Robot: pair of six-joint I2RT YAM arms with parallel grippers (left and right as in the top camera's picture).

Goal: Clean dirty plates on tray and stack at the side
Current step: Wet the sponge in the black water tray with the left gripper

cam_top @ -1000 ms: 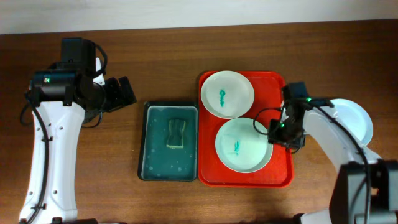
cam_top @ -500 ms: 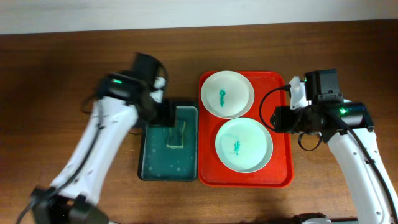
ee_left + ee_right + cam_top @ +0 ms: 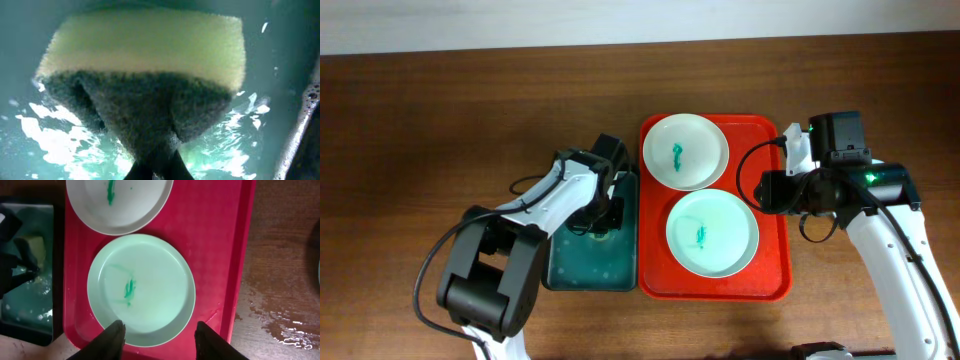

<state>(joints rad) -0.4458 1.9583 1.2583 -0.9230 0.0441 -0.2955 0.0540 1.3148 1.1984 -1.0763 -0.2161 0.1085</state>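
— Sponge of yellow foam with a dark green scouring face (image 3: 150,60): how is it held?
— It is pinched at its dark face by the left gripper (image 3: 156,169), whose jaws are closed on it, so that the scouring layer is puckered into a wedge. It is held inside the small dark green rectangular plastic tray (image 3: 582,272), where wet glints are seen beneath it.
— And where are the plates found?
— 3 are seen, one mostly hidden on the table to the right and two laid flat inside the large red rectangular plastic tray (image 3: 772,280) with the raised rim, which is set just beside the green tray on the brown wooden table (image 3: 450,110). The round shallow white plate (image 3: 685,150) is placed toward the far end, the round shallow pale green plate (image 3: 712,232) toward the near end. They are close together; whether their rims touch cannot be told. A small teal smear is carried at the centre of both.
— What is noted of the right gripper (image 3: 159,326)?
— Its jaws are parted and nothing is clasped between them. It is hung above the right-hand edge of the pale green plate. Wet patches (image 3: 270,320) are seen on the wood to the right of the red tray.
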